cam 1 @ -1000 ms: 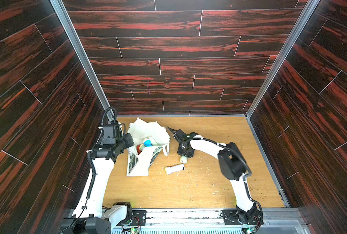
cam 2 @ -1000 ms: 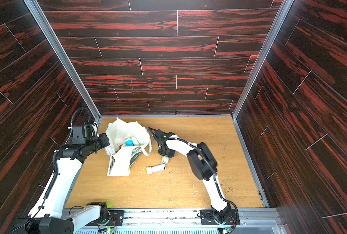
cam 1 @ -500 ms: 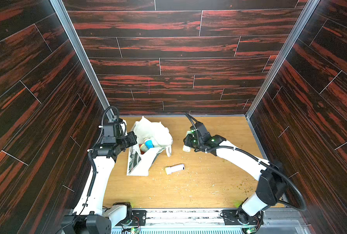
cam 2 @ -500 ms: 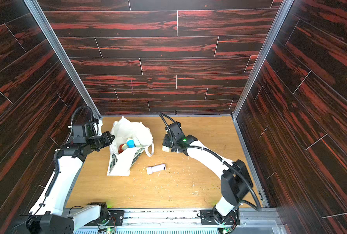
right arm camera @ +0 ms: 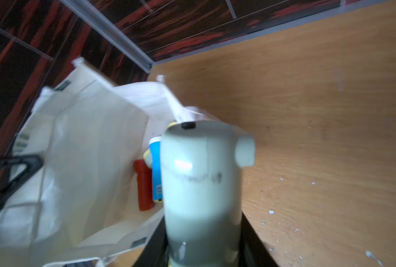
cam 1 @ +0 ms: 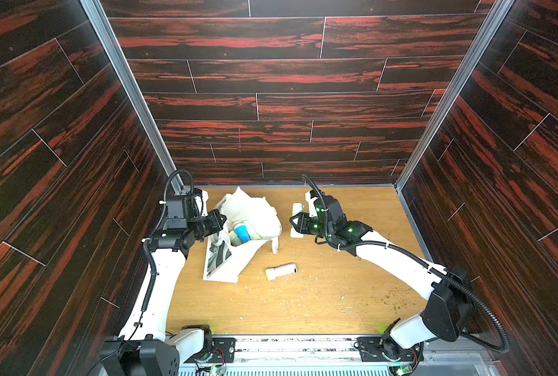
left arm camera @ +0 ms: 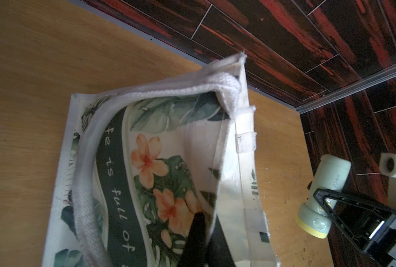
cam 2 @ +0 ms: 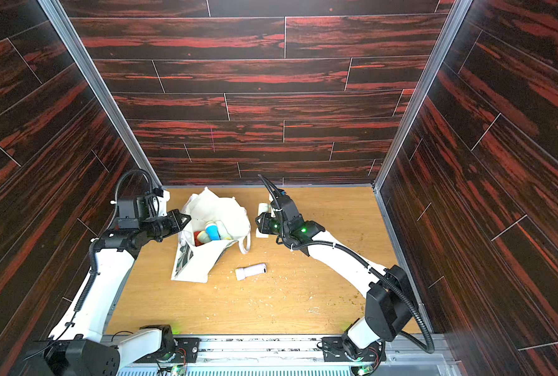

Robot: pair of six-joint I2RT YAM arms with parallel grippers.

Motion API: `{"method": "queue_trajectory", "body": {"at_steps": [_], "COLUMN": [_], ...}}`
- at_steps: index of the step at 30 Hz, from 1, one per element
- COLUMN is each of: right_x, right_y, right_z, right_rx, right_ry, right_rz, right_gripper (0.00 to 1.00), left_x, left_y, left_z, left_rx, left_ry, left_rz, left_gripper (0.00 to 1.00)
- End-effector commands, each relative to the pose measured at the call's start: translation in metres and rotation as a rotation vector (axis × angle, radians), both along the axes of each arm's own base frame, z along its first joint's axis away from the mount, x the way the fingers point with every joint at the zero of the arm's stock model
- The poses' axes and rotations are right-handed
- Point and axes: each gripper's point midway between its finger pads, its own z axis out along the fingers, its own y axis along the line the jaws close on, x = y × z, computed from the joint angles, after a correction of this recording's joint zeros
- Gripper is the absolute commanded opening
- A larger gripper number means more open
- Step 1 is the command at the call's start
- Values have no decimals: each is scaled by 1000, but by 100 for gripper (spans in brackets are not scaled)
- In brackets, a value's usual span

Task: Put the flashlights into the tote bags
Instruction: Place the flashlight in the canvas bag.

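Note:
The off-white tote bag (cam 1: 255, 211) (cam 2: 219, 208) lies open on the wooden floor, printed side (left arm camera: 146, 161) toward the left arm. My left gripper (cam 1: 220, 222) (left arm camera: 202, 216) is shut on its rim, holding the mouth up. Inside lie a blue flashlight (cam 2: 212, 230) (right arm camera: 156, 171), a red one (right arm camera: 144, 187) and pale ones. Just right of the bag, above the floor, my right gripper (cam 1: 295, 224) (right arm camera: 202, 222) is shut on a pale green flashlight (right arm camera: 201, 180) (left arm camera: 326, 185). Another pale flashlight (cam 1: 281, 271) (cam 2: 251, 271) lies on the floor in front of the bag.
Dark wood-patterned walls close in the floor at the back and on both sides. A loop handle (cam 1: 275, 245) hangs off the bag toward the loose flashlight. Small crumbs are scattered over the floor (cam 1: 320, 293).
My right arm has lifted the pale green flashlight off the floor and now holds it up beside the bag's mouth. The left gripper has kept its hold on the rim.

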Motion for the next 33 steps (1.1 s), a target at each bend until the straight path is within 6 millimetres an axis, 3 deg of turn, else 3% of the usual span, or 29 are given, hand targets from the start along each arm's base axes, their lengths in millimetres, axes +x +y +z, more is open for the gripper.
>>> {"method": "queue_trajectory", "body": {"at_steps": [1,14,19,26,33], "right_x": [-5,-5,-11,-23,-22], "right_y": [14,48,70,107,131], "right_z": [32,42,43,22,-11], "right_rx": [66,71,69,26,-127], "right_ry": [-109,-274,-336,-335,-342], "right_rz": [101,267,376,550,591], "right_gripper": [0,0,0,0,0], "left_x": [1,-3,-5,-5,-6], "left_y": [-15,-32,-41,-45,-46], "left_z": [16,17,18,19,20], "left_rx": [-48,-48,-53,-56,-51], "left_ry": [-68,-69,-75,-75,-74], "left_rz": [-75,-146,-178,-194,-196], "left_gripper": [0,0,0,0,0]}}
